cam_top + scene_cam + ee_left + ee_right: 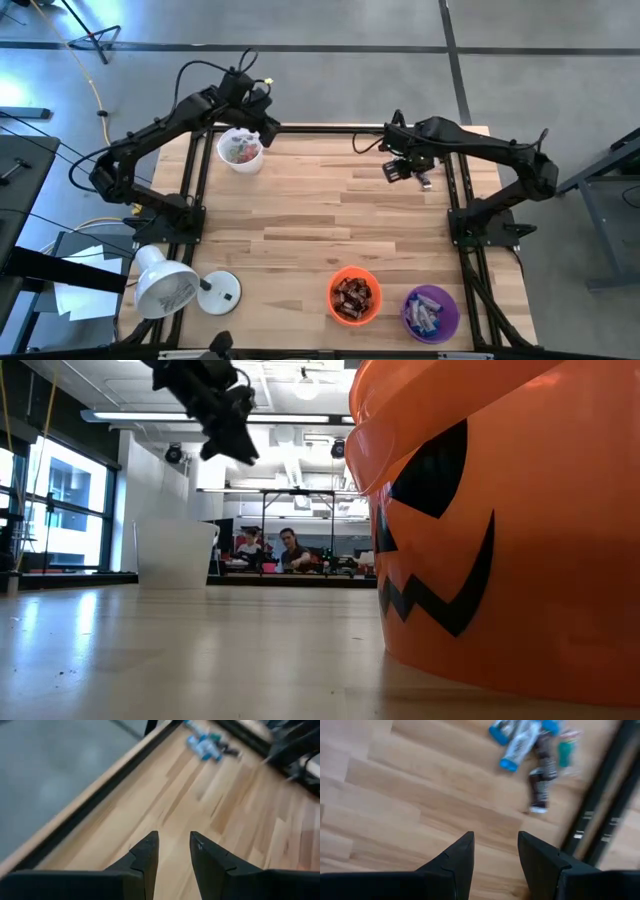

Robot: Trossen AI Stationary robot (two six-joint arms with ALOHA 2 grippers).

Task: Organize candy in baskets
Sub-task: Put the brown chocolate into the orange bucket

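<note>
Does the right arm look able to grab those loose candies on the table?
Probably yes. The right gripper hovers with open jaws near the candies, with only bare wood between them.

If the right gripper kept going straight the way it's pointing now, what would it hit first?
Most likely the loose candy on the table. The right gripper is open and empty, with only bare wood before that small pile, though depth is hard to judge.

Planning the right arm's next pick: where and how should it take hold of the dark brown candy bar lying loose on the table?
Grip the dark brown candy bar across its narrow middle, from straight above: it lies flat, long and thin. The right claw, open, hovers near; blue bars crowd one end.
</note>
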